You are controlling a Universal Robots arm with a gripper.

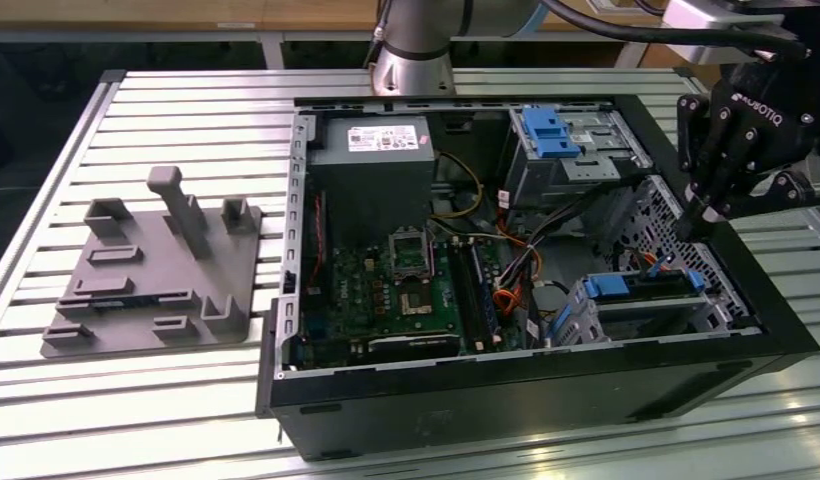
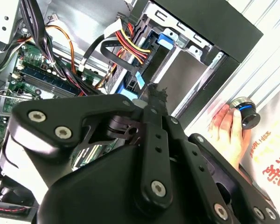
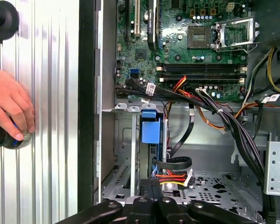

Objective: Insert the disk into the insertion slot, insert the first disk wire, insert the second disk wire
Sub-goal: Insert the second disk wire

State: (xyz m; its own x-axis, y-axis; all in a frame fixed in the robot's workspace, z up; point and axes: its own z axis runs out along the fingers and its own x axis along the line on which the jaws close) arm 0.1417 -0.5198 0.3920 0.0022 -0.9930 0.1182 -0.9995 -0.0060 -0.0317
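Disk seated in the cage, gripper above it

I see my gripper [image 1: 700,215] with fingers pressed together, holding nothing, just above the disk [image 1: 640,286], which sits inside the insertion slot [image 1: 657,312]; a person's hand [image 3: 9,107] rests on the table beside the case.

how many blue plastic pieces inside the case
2: a blue latch on the tall bay at the case's far end, and the disk with its blue carrier in the insertion slot near the exterior view's right. Cables may hide more.
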